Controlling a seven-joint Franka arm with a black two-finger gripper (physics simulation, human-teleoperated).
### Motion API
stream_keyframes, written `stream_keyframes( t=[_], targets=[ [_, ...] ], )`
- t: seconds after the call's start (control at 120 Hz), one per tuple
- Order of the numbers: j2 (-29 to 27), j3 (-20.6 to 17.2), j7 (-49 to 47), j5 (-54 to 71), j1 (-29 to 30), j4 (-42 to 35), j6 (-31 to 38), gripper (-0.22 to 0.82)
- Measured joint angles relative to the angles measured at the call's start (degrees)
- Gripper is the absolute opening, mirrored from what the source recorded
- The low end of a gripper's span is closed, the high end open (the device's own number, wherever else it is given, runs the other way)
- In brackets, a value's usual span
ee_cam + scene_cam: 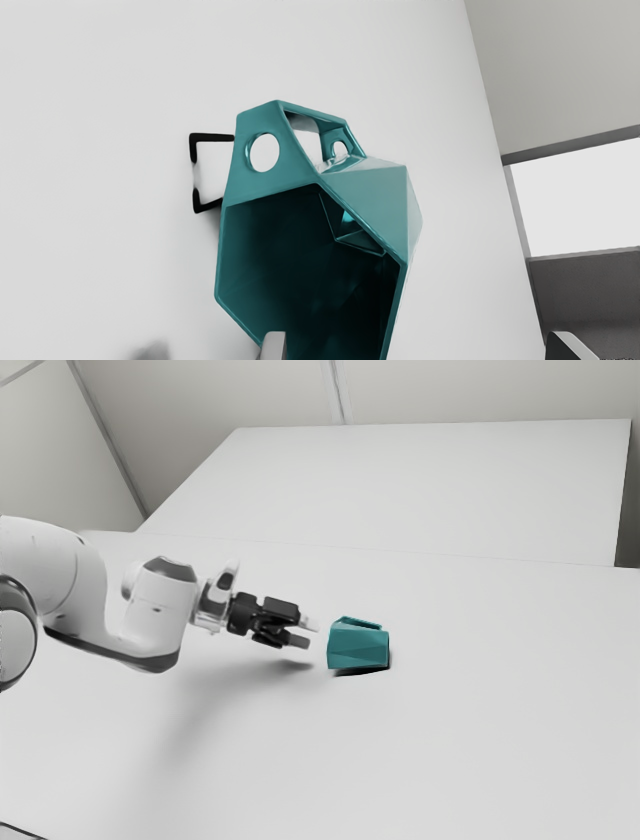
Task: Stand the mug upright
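Observation:
The teal faceted mug (pixel 358 647) lies on its side on the table, its handle along the upper edge in the exterior view. Just to the left of it there, the black gripper (pixel 304 633) stands apart with its fingers spread. In the wrist view the open mouth of the mug (pixel 377 192) faces the hand, and the handle has round holes. The gripper (pixel 422 346) is open with nothing held; one fingertip (pixel 275 346) overlaps the mug's rim in that view, while the other is well off to the mug's side. The mug's base is hidden.
The white table (pixel 480 740) surrounds the mug, with a shadow under the arm. Beyond it in the exterior view stands a large pale panel or surface (pixel 430 485). A black-edged outline (pixel 194 200) shows behind the mug's handle in the wrist view.

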Motion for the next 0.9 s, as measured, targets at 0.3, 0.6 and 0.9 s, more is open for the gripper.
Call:
stream_keyframes(
  t=[0.3,0.6,0.9],
  targets=[
    [3.6,-2.0,1.6,-1.5,0.3,3.4,-0.9,0.55],
    [7.1,-3.8,2.4,-2.3,0.6,7.3,-1.5,0.52],
    [7.6,-4.6,2.8,-3.2,0.5,7.5,-1.7,0.2]
  ],
)
